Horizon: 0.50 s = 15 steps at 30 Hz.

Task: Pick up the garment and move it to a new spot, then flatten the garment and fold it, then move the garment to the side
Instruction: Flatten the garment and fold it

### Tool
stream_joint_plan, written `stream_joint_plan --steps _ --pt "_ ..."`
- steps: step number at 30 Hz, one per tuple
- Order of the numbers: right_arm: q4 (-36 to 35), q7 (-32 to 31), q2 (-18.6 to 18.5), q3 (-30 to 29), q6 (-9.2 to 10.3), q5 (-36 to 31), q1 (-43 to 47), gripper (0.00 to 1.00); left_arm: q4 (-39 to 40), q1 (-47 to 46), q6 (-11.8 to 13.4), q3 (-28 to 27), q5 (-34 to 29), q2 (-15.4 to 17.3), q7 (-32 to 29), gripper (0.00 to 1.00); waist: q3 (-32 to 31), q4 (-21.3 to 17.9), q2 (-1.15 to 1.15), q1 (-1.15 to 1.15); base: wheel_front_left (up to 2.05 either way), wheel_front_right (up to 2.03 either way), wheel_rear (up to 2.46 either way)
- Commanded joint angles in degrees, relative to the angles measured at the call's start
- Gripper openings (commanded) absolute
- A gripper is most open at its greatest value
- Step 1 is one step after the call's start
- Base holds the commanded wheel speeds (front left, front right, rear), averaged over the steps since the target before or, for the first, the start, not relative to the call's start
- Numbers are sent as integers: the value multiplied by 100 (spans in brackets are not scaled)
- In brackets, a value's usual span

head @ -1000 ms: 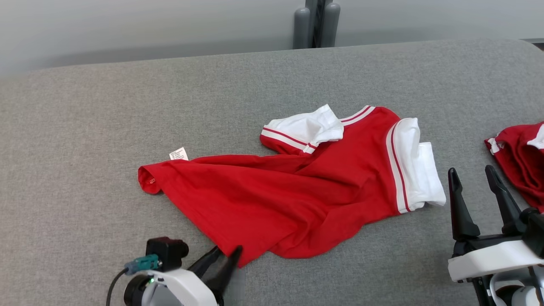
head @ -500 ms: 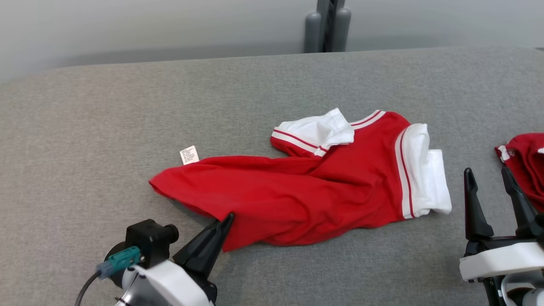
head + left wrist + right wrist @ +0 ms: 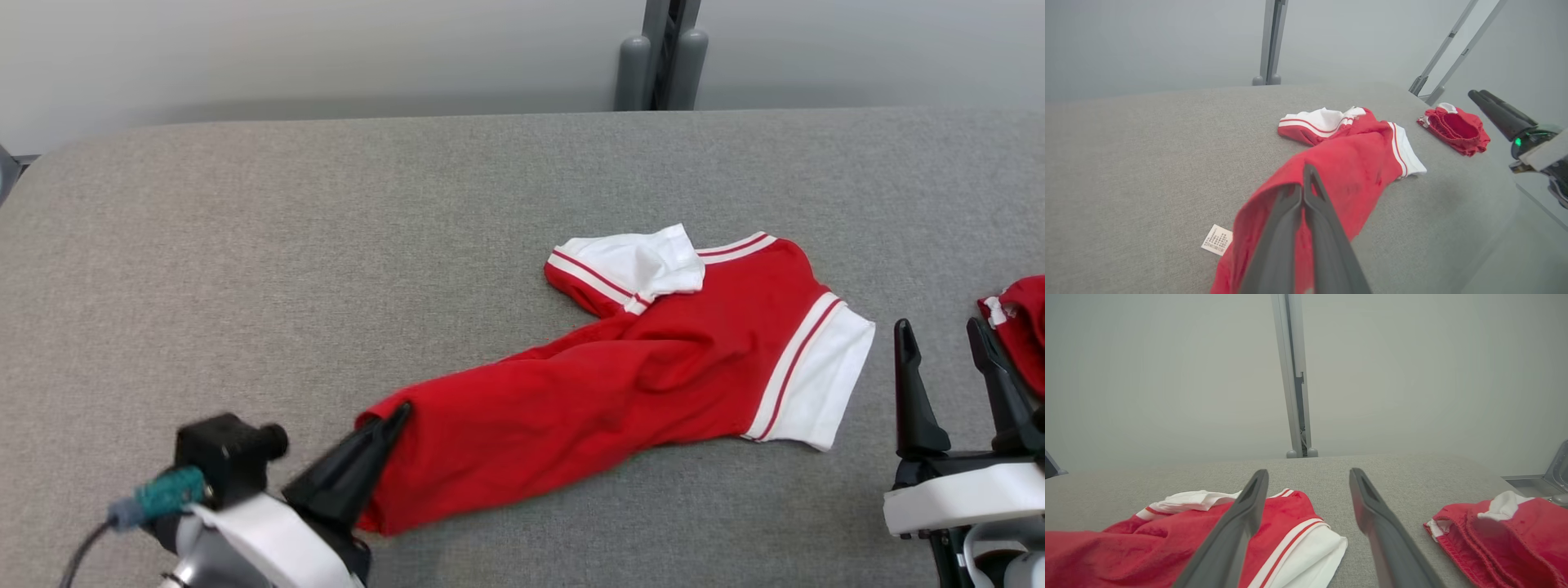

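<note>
Soft even light, faint shadows, left tool [image 3: 400,412] slightly blurred

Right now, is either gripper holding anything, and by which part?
The left gripper is shut on the red shirt, pinching its hem end; the right gripper is open, empty.

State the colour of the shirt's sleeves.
The red short-sleeved shirt has white sleeves with thin red stripes; head view shows it best.

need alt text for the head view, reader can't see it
The left end effector is shut on one end of a red shirt with white, red-striped sleeves, which lies stretched and bunched across a grey fabric surface. The right end effector is open at the lower right, near a second red garment at the right edge.
</note>
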State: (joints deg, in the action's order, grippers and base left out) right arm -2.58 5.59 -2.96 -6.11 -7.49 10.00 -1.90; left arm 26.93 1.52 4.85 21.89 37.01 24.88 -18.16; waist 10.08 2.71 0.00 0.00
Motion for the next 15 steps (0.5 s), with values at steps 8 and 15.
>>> stream_joint_plan --steps 8,15 --pt "46 2 -14 89 -1 46 -177 100 -2178 -1100 -444 -377 374 -217 452 0 227 -272 0 0 0 0 0" --pt "82 42 -11 133 -1 96 -253 100 -3982 -2018 -756 -379 357 -476 871 0 467 -509 0 0 0 0 0"
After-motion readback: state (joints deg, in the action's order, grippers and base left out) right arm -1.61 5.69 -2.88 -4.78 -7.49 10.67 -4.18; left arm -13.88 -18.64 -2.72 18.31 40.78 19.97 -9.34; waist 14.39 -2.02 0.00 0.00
